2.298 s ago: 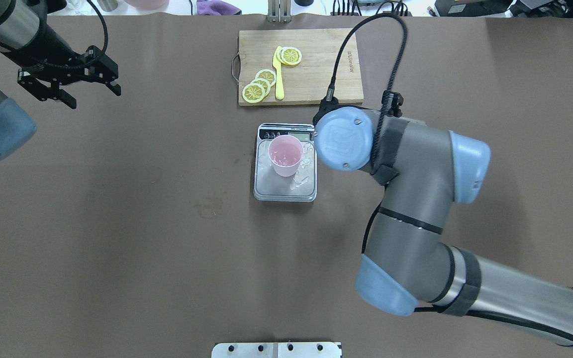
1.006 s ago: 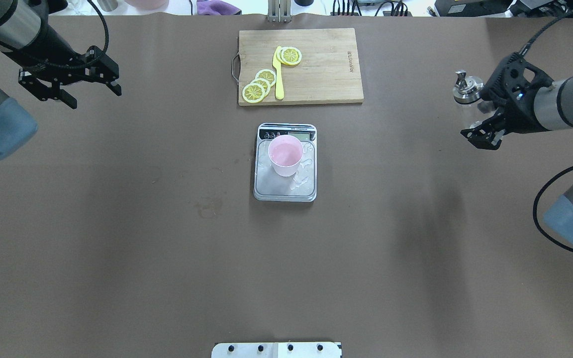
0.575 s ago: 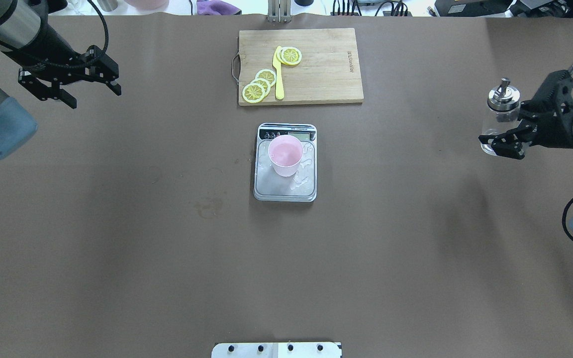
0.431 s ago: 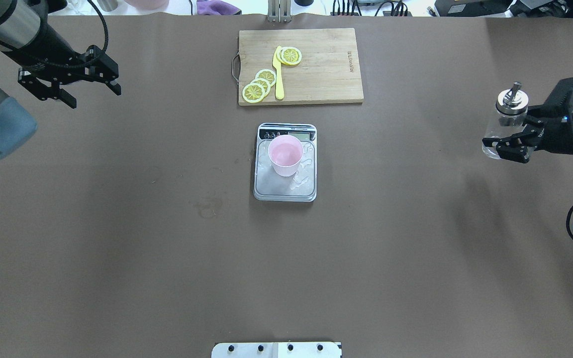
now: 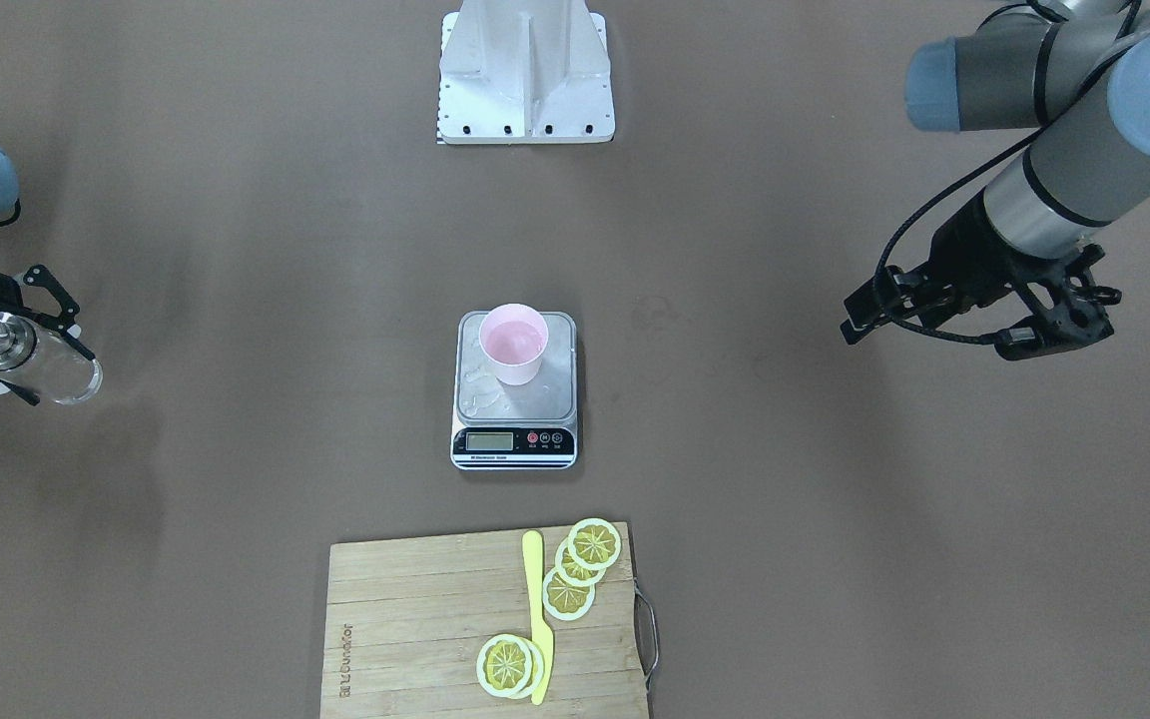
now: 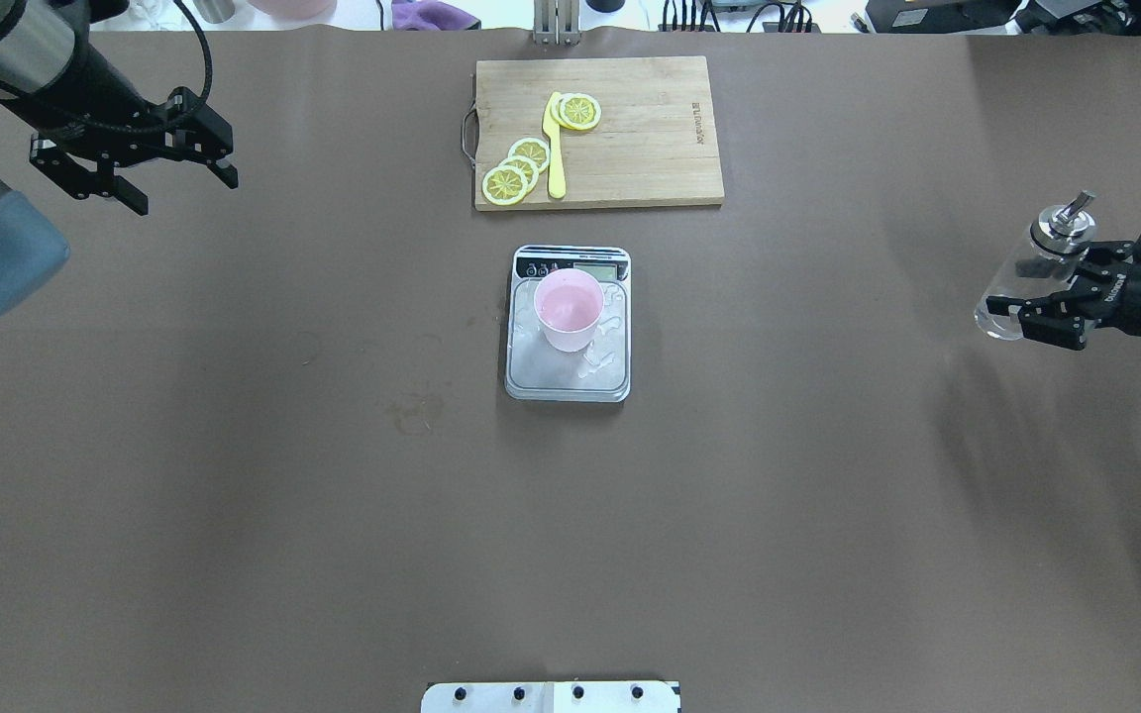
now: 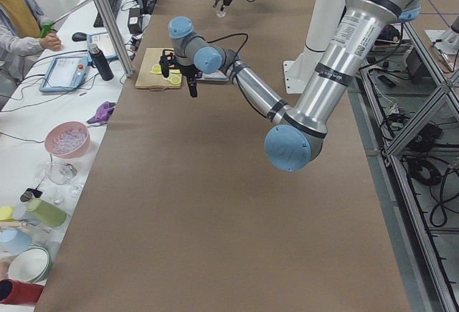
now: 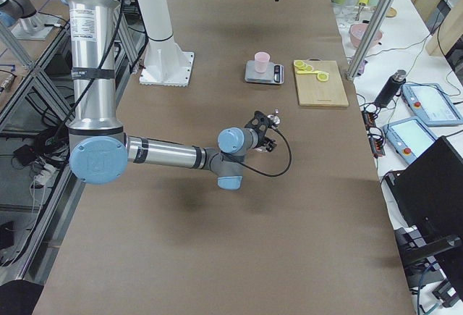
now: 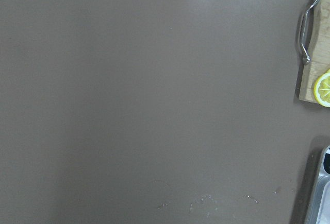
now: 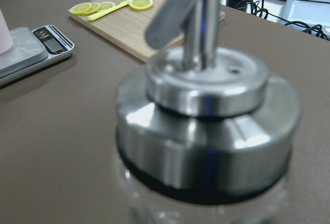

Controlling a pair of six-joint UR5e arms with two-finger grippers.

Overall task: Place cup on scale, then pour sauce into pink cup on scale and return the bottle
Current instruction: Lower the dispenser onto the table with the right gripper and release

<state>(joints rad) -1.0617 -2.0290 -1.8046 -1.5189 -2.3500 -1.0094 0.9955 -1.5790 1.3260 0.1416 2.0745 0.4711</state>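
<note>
**Bottle in the right jaws, cup sitting on the scale**

The left jaws are hanging spread wide with nothing between them, above bare brown desk (image 6: 234, 495). Everything else is lying well off to their right.

Further right, on the side away from the robot, a wooden cutting board (image 6: 650, 149) is carrying five lemon slices (image 6: 506, 184) and a yellow knife (image 6: 556, 168). A line of lettering is running along the board's right end, too small to read.

The scale (image 6: 568, 381) is sitting just on the robot's side of the board, about midway between the two sets of jaws and well apart from both. Its display is facing away from the robot with red buttons beside it. No figures are showing clearly enough to read.

The cup (image 6: 569, 307) is standing upright on the silvery platform, toward the display end. Its inside is looking pale pink, and whether anything is lying in it cannot be told. Wet patches are glinting on the platform around it.

At the far right, the right jaws, whose housing is showing the word ROBOTIQ in the front-facing view, are closing on the clear body of the bottle (image 6: 1021, 282). Its silver cap (image 6: 1061, 226) is standing above them. What the glass is holding cannot be made out, nor whether its base is touching the desk.
</note>
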